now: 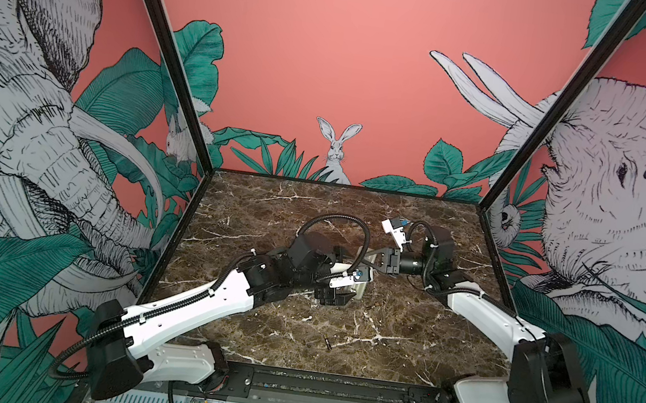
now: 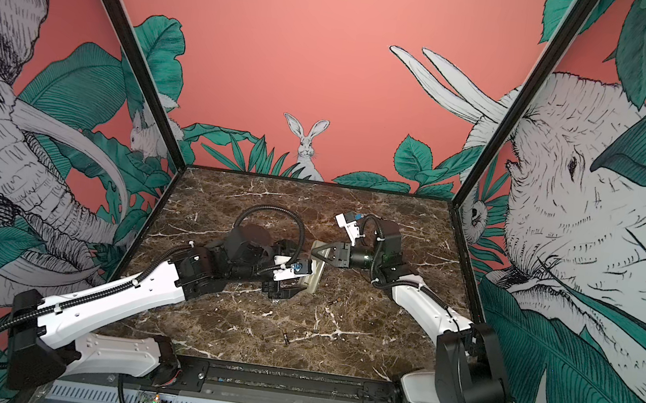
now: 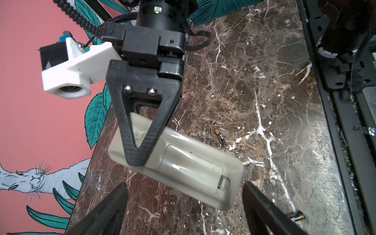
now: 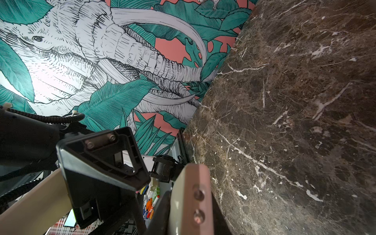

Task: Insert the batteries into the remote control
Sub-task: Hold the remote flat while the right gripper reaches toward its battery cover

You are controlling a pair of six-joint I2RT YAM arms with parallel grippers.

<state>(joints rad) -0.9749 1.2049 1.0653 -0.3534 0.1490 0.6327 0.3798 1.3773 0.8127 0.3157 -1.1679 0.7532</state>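
Observation:
The remote control (image 3: 183, 162) hangs above the marble with its grey-beige back toward the left wrist camera, and a cover plate (image 3: 189, 166) lies in that back. My right gripper (image 3: 138, 156) is shut on one end of it; the right wrist view shows that end (image 4: 198, 195) between the fingers. My left gripper (image 3: 185, 211) is open, its fingers either side of the remote's free end without touching. In both top views the two grippers (image 1: 337, 296) (image 1: 364, 258) meet at the remote (image 1: 361, 290) mid-table. Two dark batteries (image 3: 220, 137) (image 3: 297, 216) lie loose on the marble.
One battery (image 1: 327, 343) lies toward the front of the marble table (image 1: 269, 212). A black rail (image 1: 332, 388) runs along the front edge. Printed walls close in the back and both sides.

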